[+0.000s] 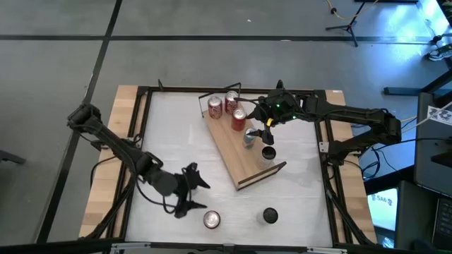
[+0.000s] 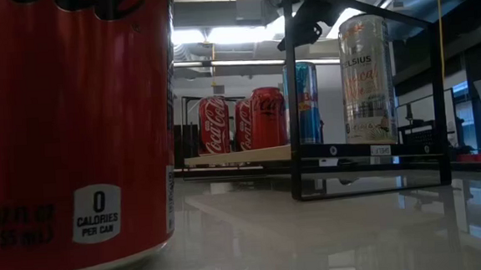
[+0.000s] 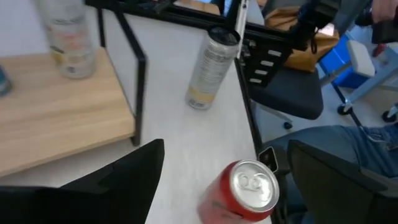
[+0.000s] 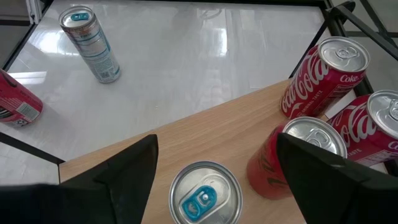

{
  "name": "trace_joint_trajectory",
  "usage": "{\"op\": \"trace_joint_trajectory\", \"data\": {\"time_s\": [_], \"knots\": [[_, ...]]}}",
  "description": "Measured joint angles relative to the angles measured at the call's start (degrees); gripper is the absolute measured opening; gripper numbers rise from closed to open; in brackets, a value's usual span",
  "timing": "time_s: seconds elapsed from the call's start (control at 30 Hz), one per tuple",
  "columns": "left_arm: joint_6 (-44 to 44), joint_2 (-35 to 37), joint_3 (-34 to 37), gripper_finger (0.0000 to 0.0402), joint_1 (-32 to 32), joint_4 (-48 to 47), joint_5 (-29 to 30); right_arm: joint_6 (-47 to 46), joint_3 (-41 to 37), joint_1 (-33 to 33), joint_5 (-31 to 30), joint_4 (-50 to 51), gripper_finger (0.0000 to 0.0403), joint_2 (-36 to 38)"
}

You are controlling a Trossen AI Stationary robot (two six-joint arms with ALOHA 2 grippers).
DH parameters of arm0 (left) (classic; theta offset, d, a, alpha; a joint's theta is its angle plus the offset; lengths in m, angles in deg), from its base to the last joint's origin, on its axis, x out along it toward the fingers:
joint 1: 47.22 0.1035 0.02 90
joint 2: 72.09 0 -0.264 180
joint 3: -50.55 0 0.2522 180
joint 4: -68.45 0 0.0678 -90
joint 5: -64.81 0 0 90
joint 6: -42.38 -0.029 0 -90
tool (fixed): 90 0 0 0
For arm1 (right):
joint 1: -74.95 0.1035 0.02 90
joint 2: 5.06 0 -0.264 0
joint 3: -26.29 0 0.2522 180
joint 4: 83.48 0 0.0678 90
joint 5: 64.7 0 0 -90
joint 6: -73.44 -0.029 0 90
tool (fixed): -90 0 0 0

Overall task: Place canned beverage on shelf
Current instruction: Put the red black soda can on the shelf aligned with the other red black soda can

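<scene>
Two grippers stand with their fingers apart and neither holds anything. The right gripper (image 1: 267,132) hangs over the long light-wood shelf board with thin black wire rails (image 1: 229,152), directly above a slim silver-and-blue can with a blue pull tab (image 4: 206,194); its dark fingers flank that can without touching it, as the right wrist view shows. Just beside that can, toward the table's far edge, three red cola cans (image 1: 227,107) stand grouped at the shelf's far end, and a tall pale can with white and orange print (image 2: 366,80) stands upright toward the shelf's near end, by the black rail. By the look of it, five cans are already on the shelf.

The left gripper (image 1: 189,188) hovers near the table's near edge, left of centre, fingers spread and pointing at a red cola can with a silver top (image 1: 211,219) that stands on the white tabletop (image 1: 176,134) just beyond the fingertips. That can looks like the next one to be taken. Farther along the near edge, toward the right, a slim dark-topped pale can (image 1: 270,215) also stands on the tabletop, well apart from the shelf.

Judging from this, the task is well over halfway: most cans are shelved, three remain on the table, and the free room on the board lies mainly at its near end.
</scene>
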Motion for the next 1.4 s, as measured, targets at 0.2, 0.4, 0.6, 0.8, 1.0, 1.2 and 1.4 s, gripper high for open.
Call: {"op": "trace_joint_trajectory", "data": {"time_s": [0.2, 0.4, 0.6, 0.8, 1.0, 1.2, 1.4], "knots": [[-1.8, -7.9, -9.1, 0.0329, -2.2, -3.6, 0.2, 0.0, 0.0, 0.0, 0.0, 0.0, 0.0321, 0.0], [-1.5, -16.8, -21.1, 0.0329, -4.2, -17.7, 1.9, 0.0, 0.0, 0.0, 0.0, 0.0, 0.0321, 0.0], [-1.5, -23.8, -28.2, 0.0329, -6.1, -24.0, 2.0, 0.0, 0.0, 0.0, 0.0, 0.1, 0.0321, 0.0], [0.6, -25.4, -29.1, 0.0329, -6.9, -24.7, 1.3, 0.0, 0.0, 0.0, 0.0, 0.2, 0.0321, 0.0], [1.8, -25.3, -29.1, 0.0329, -7.0, -24.5, 1.3, 0.0, 0.0, 0.0, 0.0, 0.2, 0.0321, 0.0], [1.8, -25.3, -29.1, 0.0329, -6.7, -24.5, 1.6, 0.0, 0.0, 0.0, 0.0, 0.2, 0.0321, 0.0], [0.5, -25.3, -29.1, 0.0329, -6.7, -24.3, 0.6, 0.0, 0.0, 0.0, 0.0, 0.2, 0.0321, 0.0]]}}
